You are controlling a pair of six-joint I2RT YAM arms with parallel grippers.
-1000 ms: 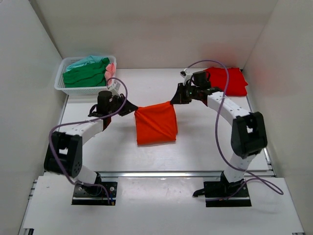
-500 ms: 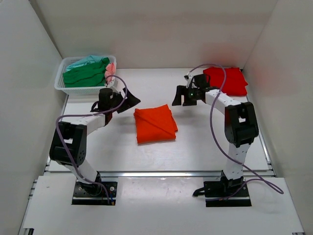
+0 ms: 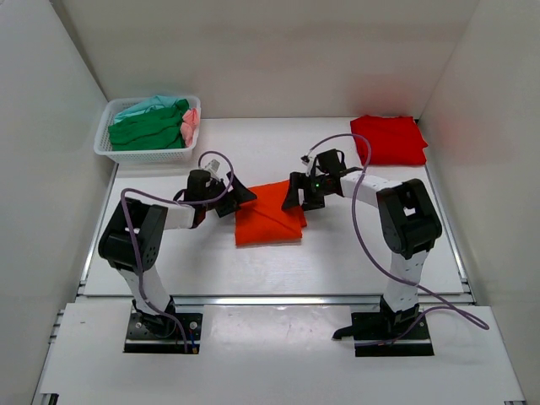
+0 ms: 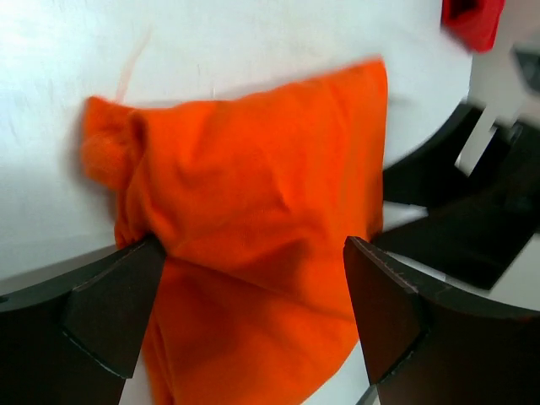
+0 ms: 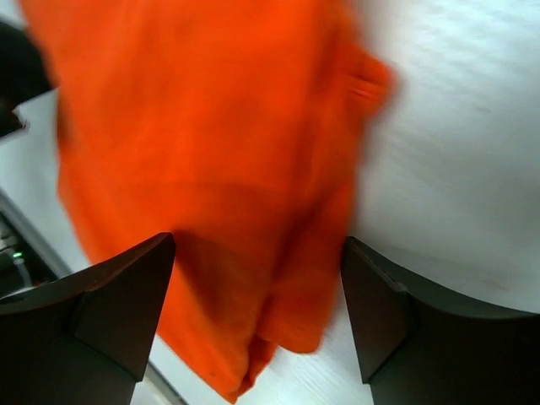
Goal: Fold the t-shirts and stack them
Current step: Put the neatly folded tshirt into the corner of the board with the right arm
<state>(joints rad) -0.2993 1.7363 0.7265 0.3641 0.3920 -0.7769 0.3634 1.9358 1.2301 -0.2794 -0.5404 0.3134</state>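
A bright orange t-shirt [image 3: 268, 215] lies folded on the table's middle. My left gripper [image 3: 240, 198] is low at its far left corner, jaws open. In the left wrist view the orange t-shirt [image 4: 253, 211] fills the gap between the fingers [image 4: 110, 308], ungripped. My right gripper [image 3: 294, 196] is open at the far right corner. In the right wrist view the orange t-shirt [image 5: 202, 169] lies under and between the fingers [image 5: 384, 316]. A deeper red t-shirt [image 3: 389, 139] lies folded at the back right. Green [image 3: 148, 131], teal [image 3: 143, 106] and pink [image 3: 191, 124] t-shirts fill the basket.
A white mesh basket [image 3: 143, 155] stands at the back left corner. White walls close in the table on the left, back and right. The right gripper's dark body [image 4: 472, 228] shows close by in the left wrist view, with a bit of the red t-shirt [image 4: 472, 21] behind it.
Both grippers opened and let go of the orange t-shirt's raised corners. The t-shirt dropped flat onto the table. Both arms then came down and inward to its far corners.
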